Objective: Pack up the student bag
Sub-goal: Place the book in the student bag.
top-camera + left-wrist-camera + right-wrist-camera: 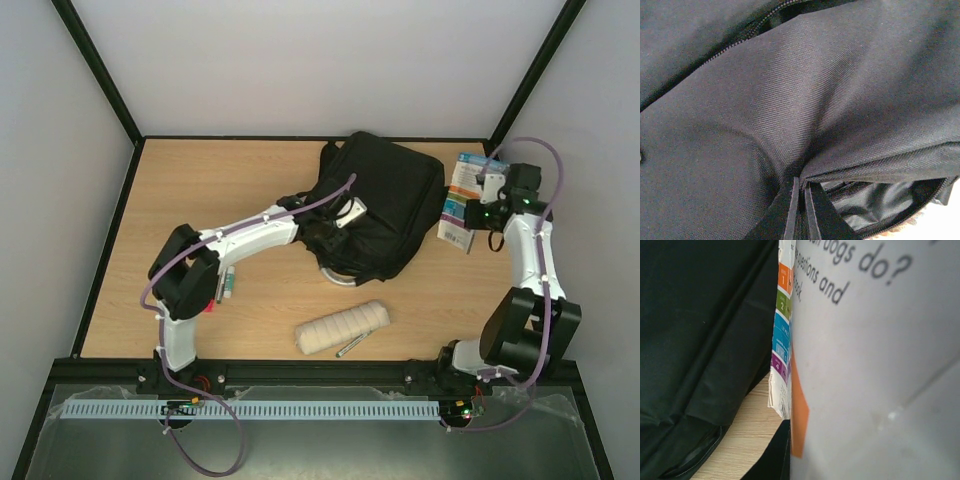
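Presently the student bag (385, 200) lies upper centre of the overhead frame, the left gripper (800, 192) pinched shut on a fold of its fabric by the zip mouth, judged to be holding the flap up so the compartment gapes; only dark lining shows inside, no contents visible. At upper right the right gripper (478, 210) is clamped on a book (465, 178) just beside the bag, apparently staged for insertion. A cream roll (343, 328) and a pen (352, 346) lie at lower centre, unpacked
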Motion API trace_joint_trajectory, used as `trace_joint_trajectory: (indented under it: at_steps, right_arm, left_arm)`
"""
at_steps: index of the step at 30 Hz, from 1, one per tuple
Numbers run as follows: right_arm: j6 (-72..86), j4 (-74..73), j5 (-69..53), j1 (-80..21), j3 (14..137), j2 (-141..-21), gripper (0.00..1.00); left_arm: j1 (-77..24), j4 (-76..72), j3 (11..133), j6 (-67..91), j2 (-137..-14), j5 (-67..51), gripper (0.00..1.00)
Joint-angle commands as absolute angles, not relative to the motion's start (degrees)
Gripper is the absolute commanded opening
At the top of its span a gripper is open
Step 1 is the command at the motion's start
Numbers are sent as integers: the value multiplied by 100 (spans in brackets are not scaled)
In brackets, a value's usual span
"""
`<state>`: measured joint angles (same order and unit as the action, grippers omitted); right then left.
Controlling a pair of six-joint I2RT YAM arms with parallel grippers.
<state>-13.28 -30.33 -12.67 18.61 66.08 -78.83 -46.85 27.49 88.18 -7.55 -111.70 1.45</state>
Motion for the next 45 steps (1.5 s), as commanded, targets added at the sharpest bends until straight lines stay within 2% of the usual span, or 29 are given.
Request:
trace_joint_trajectory:
  at_steps: [1, 8, 14, 18, 22, 26, 35, 39, 45]
  right_arm:
    - [-1098, -2790, -1068, 1268, 6888, -8014, 1]
    - [-817, -2528, -580, 195, 6998, -8406, 1]
    - [-640, -2528, -247, -828, 7655, -9157, 1]
    - [-462, -2541, -478, -1341, 8113, -9564, 1]
    - [-215, -2661, -936, -1428, 8485, -9769, 1]
    - [-245, -2739, -678, -1248, 8633, -9228, 1]
    - [-301, -3835, -1784, -784, 8807, -7640, 1]
    - [-360, -4234, -2587, -783, 8340, -7007, 1]
    - [-1192, -5462, -4710, -791, 7971, -6628, 1]
  left_arm:
    - [-4523, 2859, 8368, -270, -10655, 705, 2]
    - [-4258, 2841, 7424, 211, -9736, 878, 2]
    - [-4243, 2650, 6693, 639, -8930, 670, 2]
    - [-4346, 2435, 6397, 830, -8641, 214, 3]
    - [-4564, 2284, 6303, 941, -8567, 49, 2]
    - [-4631, 2058, 6343, 1048, -8661, -83, 2]
    - [-4432, 1942, 7159, 954, -9138, -43, 2]
    - [-4166, 1902, 7296, 932, -9144, -126, 2]
    - [-3725, 1744, 7299, 985, -9029, -403, 2]
